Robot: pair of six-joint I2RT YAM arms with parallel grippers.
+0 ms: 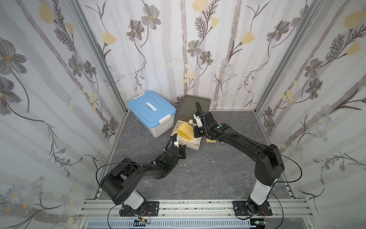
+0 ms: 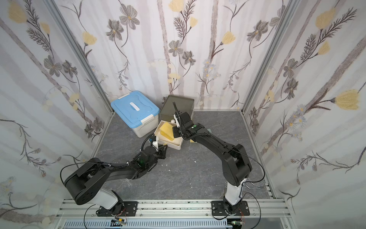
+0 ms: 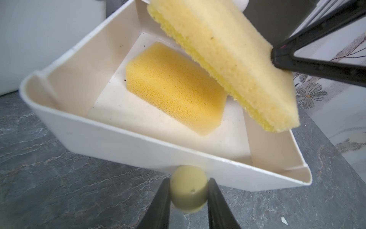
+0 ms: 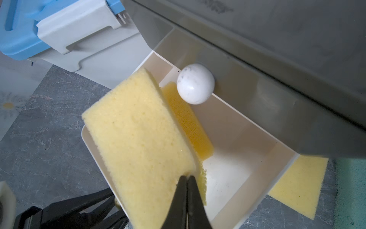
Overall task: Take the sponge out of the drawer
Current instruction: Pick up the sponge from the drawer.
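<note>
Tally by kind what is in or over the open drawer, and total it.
Sponges: 2 (held sponge in the right gripper over the drawer; loose sponge on its floor)
Total: 2

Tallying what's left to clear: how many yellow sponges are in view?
3. The pale sponge is pinched in the right claw over the drawer; a darker sponge lies on its floor; a third sponge sits on the table beside it. The right arm may hide more.
</note>
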